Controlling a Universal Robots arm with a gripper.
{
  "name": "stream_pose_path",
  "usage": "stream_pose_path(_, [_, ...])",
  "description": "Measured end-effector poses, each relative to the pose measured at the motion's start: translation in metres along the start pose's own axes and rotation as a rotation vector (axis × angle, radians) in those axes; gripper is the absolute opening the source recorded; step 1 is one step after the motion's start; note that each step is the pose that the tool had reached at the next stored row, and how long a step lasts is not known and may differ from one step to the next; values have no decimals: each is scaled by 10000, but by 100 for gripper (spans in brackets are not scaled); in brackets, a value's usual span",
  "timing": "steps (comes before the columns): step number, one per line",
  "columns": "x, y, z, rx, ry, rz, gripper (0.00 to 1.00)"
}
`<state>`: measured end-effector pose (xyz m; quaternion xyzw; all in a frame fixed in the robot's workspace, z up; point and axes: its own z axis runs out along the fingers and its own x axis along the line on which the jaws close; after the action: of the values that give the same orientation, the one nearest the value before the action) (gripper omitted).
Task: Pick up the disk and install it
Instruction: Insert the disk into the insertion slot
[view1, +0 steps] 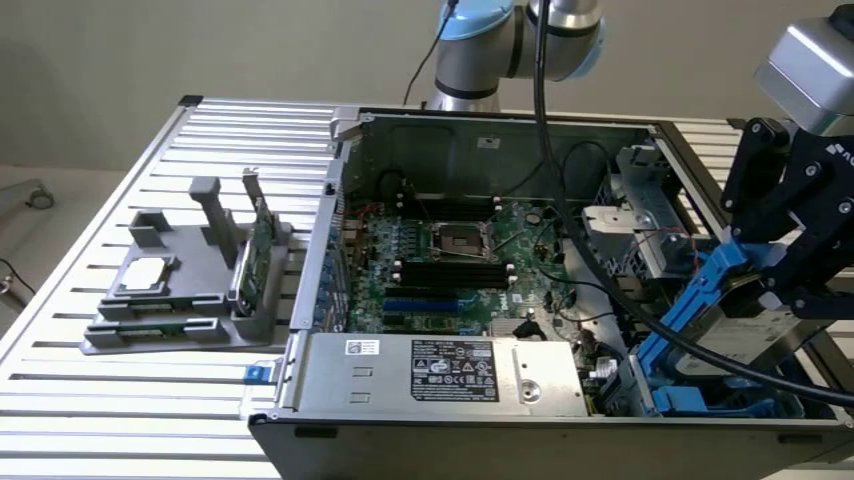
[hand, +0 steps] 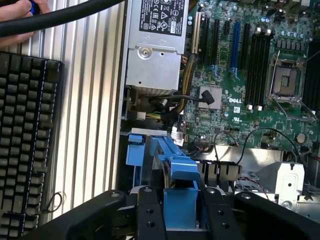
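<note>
Over the exterior view's right end of the open computer case (view1: 350, 180), the gripper (view1: 777, 285) hangs with the disk (view1: 754, 335) in its grasp. The fingers (hand: 150, 216) stand fairly wide apart, yet they press against the two sides of the disk's blue frame, so the hold looks firm. The disk is tilted, its lower end down among the blue rails of the drive bay (view1: 674, 398), just beside the power supply (view1: 441, 370), while its upper end sits above the case wall. Picking up appears to be done, and the step in hand seems to be the installing, with the disk partly entered but not yet seated. To judge from the tilt, seating it calls for bringing the frame square with the rails and keeping it clear of the thick black cable (view1: 694, 345) that crosses in front of the disk. The motherboard (view1: 454, 260) lies well apart, toward the middle of the case. Outside the case, a keyboard (hand: 25, 140) rests on the slatted table (view1: 134, 400), and a person's hand (hand: 20, 15) shows near the keyboard's far corner
</note>
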<state>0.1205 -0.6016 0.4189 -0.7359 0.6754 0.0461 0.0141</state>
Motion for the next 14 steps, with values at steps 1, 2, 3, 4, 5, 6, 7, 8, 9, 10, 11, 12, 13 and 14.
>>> stream_pose_path(1, [1,-1,-1,0,0,0,35])
stream_pose_path(2, [2,0,-3,-2,6,0,35])
stream_pose_path(3, [2,0,-3,-2,5,1,40])
stream_pose_path(4, [2,1,-2,-2,-3,2,40])
stream_pose_path(5, [3,1,-2,-2,-3,2,40])
stream_pose_path(6, [3,2,-3,-2,-1,3,40])
stream_pose_path(7, [3,2,-3,-2,-3,2,40])
stream_pose_path(8, [3,2,-3,-2,-4,3,40])
stream_pose_path(9, [3,1,-3,-2,-3,2,40])
stream_pose_path(10, [3,2,-3,-2,-4,3,40])
stream_pose_path(11, [3,1,-3,-1,-6,2,40])
stream_pose_path(12, [3,2,-4,-1,-7,2,40])
stream_pose_path(13, [3,2,-4,-1,-12,2,40])
stream_pose_path(14, [3,2,-4,0,-18,2,40])
